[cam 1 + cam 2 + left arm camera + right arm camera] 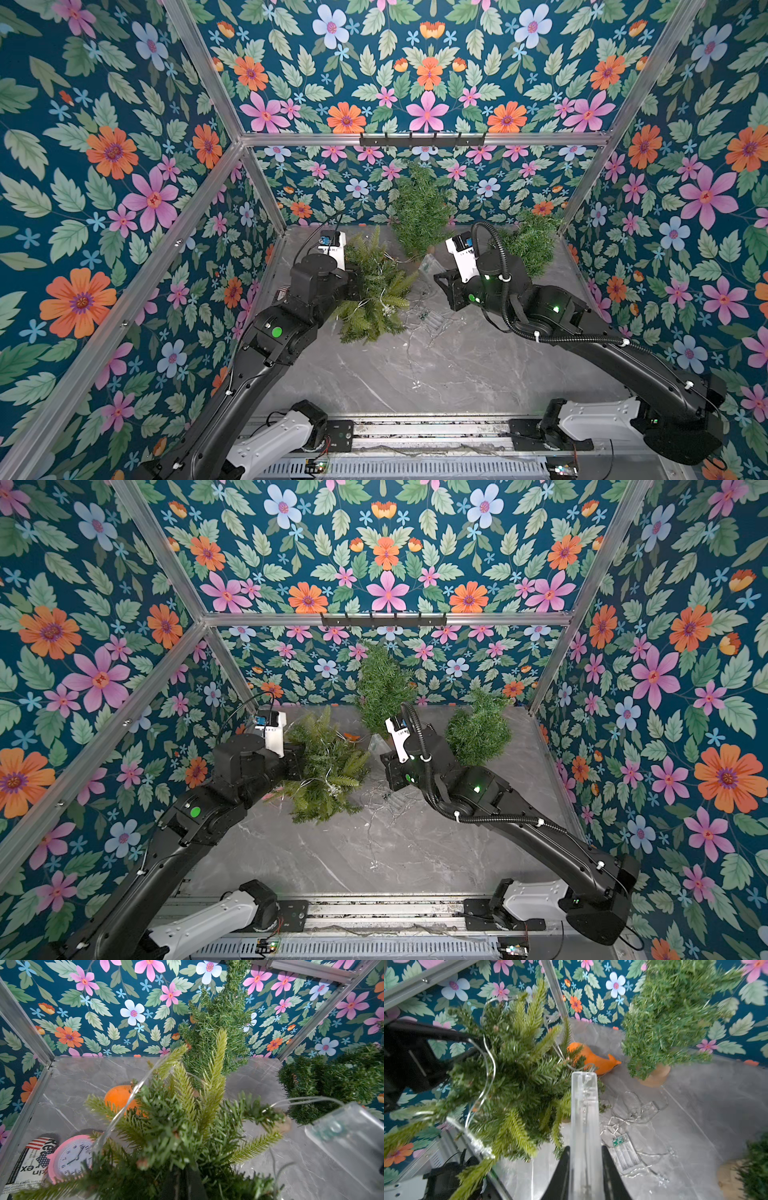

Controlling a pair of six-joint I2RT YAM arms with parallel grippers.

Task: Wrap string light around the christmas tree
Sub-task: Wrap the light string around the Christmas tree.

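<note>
The christmas tree, with light-green pine branches, leans tilted at the left of the table, shown in both top views. My left gripper is buried in its branches, fingers shut on the tree. Thin clear string light wire loops over the branches. My right gripper is shut on the string light's clear battery box, held just right of the tree. More wire and a second clear battery box lie on the table below.
Two darker green trees stand at the back middle and back right. An orange toy lies behind the held tree. A pink clock and a printed can sit by the left wall.
</note>
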